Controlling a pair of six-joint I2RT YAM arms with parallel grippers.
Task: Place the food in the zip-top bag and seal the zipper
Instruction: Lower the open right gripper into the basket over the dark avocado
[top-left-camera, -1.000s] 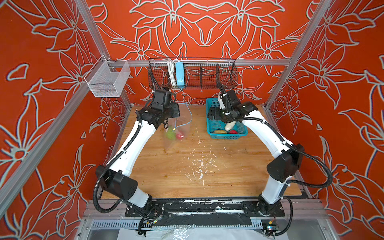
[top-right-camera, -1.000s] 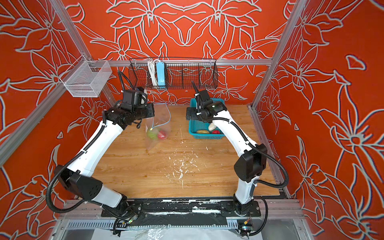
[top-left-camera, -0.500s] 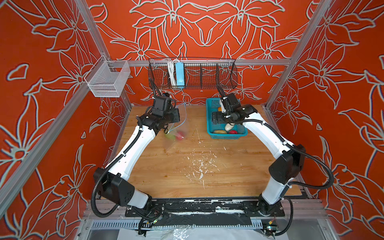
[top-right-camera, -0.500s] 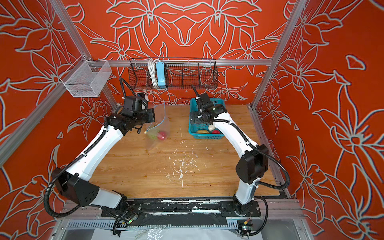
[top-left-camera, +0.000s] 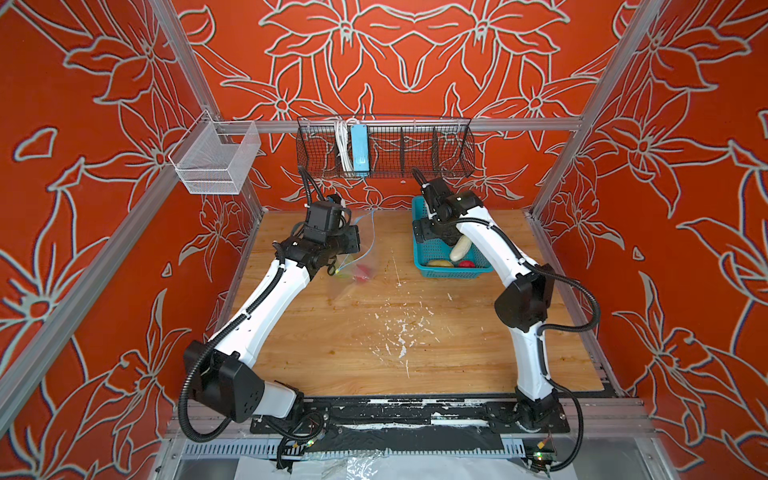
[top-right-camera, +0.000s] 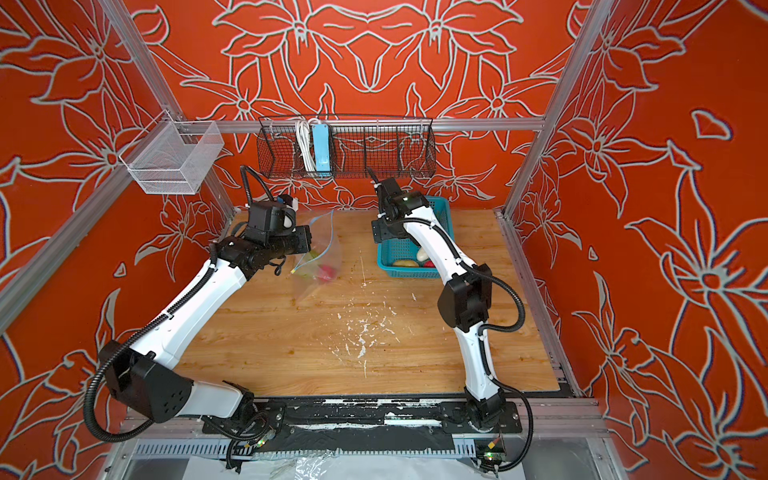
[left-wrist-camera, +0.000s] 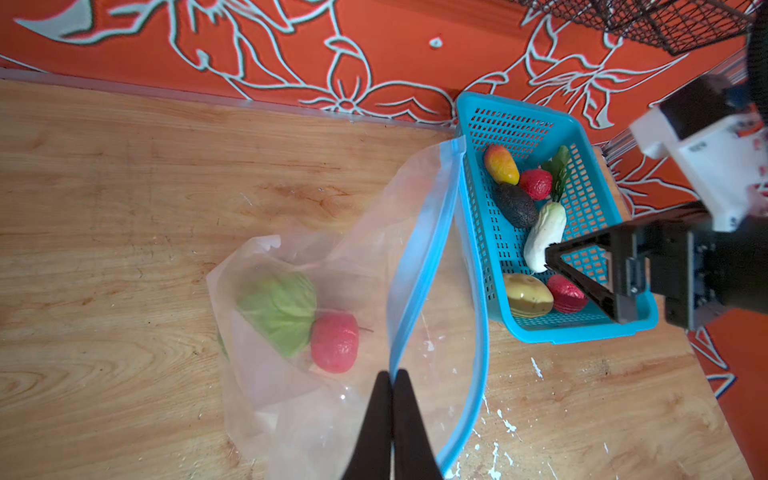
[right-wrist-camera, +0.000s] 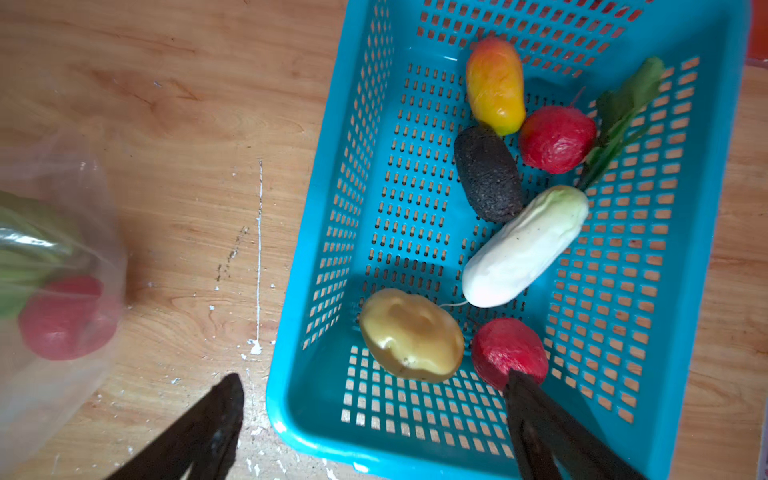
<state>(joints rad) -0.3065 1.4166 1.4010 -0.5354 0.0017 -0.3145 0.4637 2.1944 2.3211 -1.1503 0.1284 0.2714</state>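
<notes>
Cabbage (left-wrist-camera: 278, 311) and a red radish (left-wrist-camera: 334, 343) sit inside the zip-top bag (left-wrist-camera: 291, 407), which rests on the wooden table (top-left-camera: 374, 357) just beside the teal basket (right-wrist-camera: 311, 399). The left gripper (left-wrist-camera: 392, 374) has its claw pinched together on one lip of the blue zipper (left-wrist-camera: 424, 266), holding the bag's mouth agape. The right gripper (right-wrist-camera: 374, 376) hovers over the basket's end, claw spread wide and empty, one finger outside the rim. In the basket lie a mango (right-wrist-camera: 494, 87), an avocado (right-wrist-camera: 488, 174), a white radish (right-wrist-camera: 525, 245), a potato (right-wrist-camera: 411, 334), a green leaf (right-wrist-camera: 627, 99) and two more red radishes.
</notes>
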